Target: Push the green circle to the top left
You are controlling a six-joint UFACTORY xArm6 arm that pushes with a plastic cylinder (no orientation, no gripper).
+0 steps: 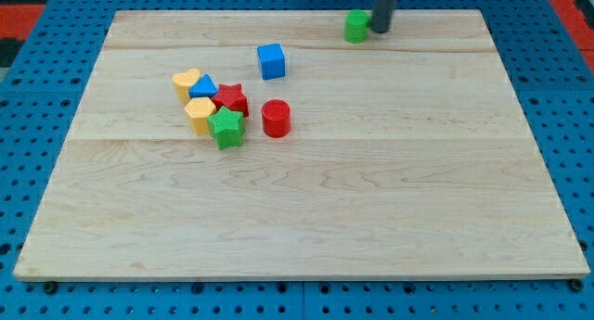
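The green circle (pixel 356 26) stands near the view's top edge of the wooden board (pixel 371 209), a little right of centre. My tip (pixel 380 29) is at the lower end of the dark rod, right beside the green circle on its right side, touching it or nearly so. The rod rises out of the view's top.
A blue cube (pixel 271 60) lies left of and below the green circle. A cluster sits further left: yellow heart (pixel 186 82), blue block (pixel 203 86), red star (pixel 231 99), yellow block (pixel 200 114), green star (pixel 225 126). A red cylinder (pixel 276 118) stands just right of the cluster.
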